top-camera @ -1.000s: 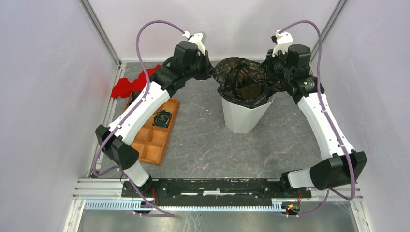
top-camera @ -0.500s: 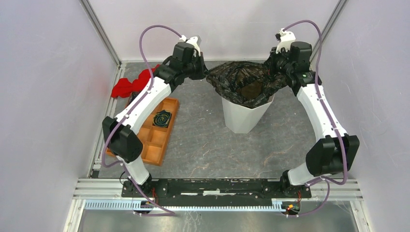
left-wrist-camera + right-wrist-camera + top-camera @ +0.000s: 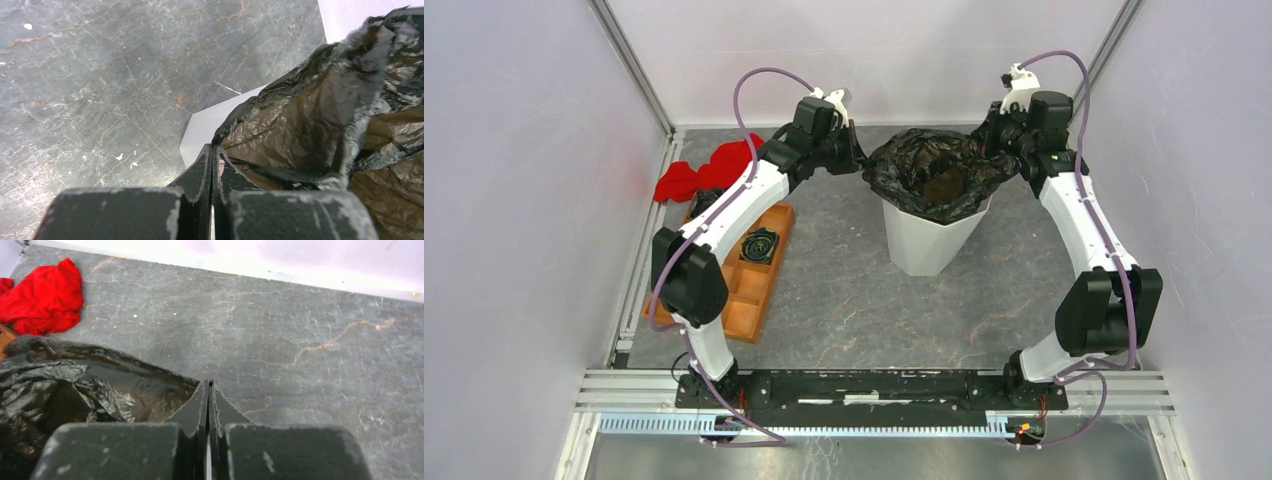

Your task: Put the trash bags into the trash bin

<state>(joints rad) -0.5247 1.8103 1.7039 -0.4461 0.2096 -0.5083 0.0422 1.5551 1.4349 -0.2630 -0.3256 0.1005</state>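
Found trash bag (image 3: 936,178) draped over the rim of trash bin (image 3: 924,245), toward the far wall, with bare table (image 3: 844,300) on the near side. Confirmed left gripper (image 3: 212,147) and right gripper (image 3: 208,384) pinching opposite bag edges, jaws pressed together. Can see bin interior. Noted bag mouth wider than a second ago.

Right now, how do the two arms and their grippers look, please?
The left arm and right arm have white links with black joints. A purple cable loops along each. The right arm shows a small green light. The left gripper and right gripper have black fingers, scuffed pale at the edges.
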